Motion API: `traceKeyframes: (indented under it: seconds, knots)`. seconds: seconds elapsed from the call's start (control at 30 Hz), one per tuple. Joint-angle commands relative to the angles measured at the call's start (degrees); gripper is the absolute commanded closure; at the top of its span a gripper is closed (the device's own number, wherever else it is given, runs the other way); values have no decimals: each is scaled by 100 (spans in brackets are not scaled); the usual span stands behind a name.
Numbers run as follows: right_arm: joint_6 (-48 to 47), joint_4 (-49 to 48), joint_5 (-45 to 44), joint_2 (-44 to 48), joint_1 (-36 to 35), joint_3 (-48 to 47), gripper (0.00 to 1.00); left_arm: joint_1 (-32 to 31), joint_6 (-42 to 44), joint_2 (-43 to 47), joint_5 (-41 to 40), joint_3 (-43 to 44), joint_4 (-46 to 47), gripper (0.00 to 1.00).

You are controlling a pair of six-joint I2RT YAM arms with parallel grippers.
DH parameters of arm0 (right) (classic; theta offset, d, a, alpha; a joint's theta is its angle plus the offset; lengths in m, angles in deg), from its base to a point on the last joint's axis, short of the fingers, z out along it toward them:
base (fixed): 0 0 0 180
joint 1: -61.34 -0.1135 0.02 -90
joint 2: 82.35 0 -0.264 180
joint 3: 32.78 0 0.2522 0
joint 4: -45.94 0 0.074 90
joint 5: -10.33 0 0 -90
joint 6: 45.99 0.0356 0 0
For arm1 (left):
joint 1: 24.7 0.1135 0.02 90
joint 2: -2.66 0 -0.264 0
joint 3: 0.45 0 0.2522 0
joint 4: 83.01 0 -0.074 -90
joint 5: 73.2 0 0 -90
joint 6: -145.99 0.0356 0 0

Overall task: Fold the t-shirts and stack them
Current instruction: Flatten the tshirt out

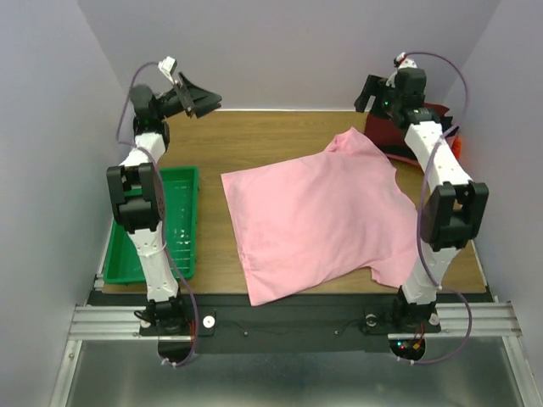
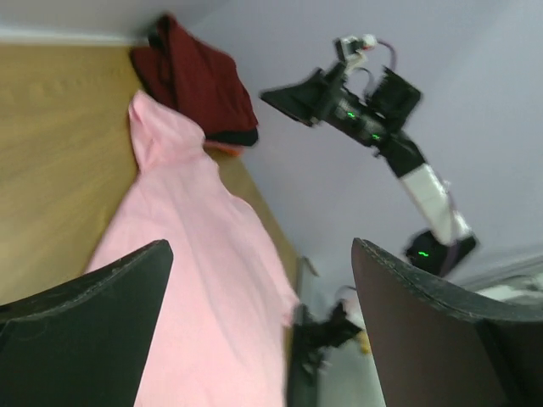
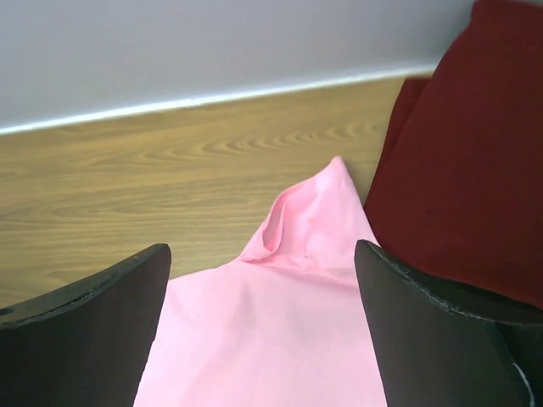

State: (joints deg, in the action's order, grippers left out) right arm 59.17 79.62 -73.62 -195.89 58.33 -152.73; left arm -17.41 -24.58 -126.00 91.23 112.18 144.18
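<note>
A light pink t-shirt (image 1: pixel 314 212) lies spread flat on the wooden table, one sleeve pointing to the far right; it also shows in the left wrist view (image 2: pixel 195 254) and the right wrist view (image 3: pixel 280 331). A dark red t-shirt (image 1: pixel 392 134) lies folded at the far right corner, on top of a black and an orange-red one; it shows in the left wrist view (image 2: pixel 197 80) and the right wrist view (image 3: pixel 462 186). My left gripper (image 1: pixel 200 100) is open and empty, raised above the far left of the table. My right gripper (image 1: pixel 371 93) is open and empty, raised above the pink sleeve.
A green plastic tray (image 1: pixel 182 182) stands at the left, beside the left arm. Walls close in the table at the back and both sides. Bare wood (image 1: pixel 263 140) shows between the tray and the pink shirt.
</note>
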Motion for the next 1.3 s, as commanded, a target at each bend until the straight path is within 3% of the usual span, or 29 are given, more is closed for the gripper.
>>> traceKeyframes:
  seconds: [0.0,0.03,0.07,0.2,0.3,0.53,0.73,1.07,1.27]
  knots:
    - [-399,-287,81,709,37,712,5,-411,4903,764,-1381,499,-4843,1]
    - [-417,-287,125,884,37,1027,5,-517,5999,720,-1718,1015,-6047,1]
    - [-417,-287,160,964,37,1170,5,-596,6236,720,-1991,1168,-6355,1]
    - [-356,-287,213,1351,19,1864,5,-1228,7150,1140,-3678,925,-7069,1]
    - [-321,-287,161,1536,28,2365,5,-1791,7381,1422,-4252,617,-7412,1]
    - [-189,-375,99,1493,28,3095,5,-2293,7188,1484,-4525,-279,-7686,1]
    - [-127,-594,169,1097,2,3306,5,-2662,6898,1222,-4201,-491,-7756,1]
    - [40,-806,134,350,-279,3219,6,-2671,6704,764,-4033,-729,-7870,1]
    - [119,-797,55,86,-622,3140,6,-2514,6467,465,-4454,-772,-8072,1]
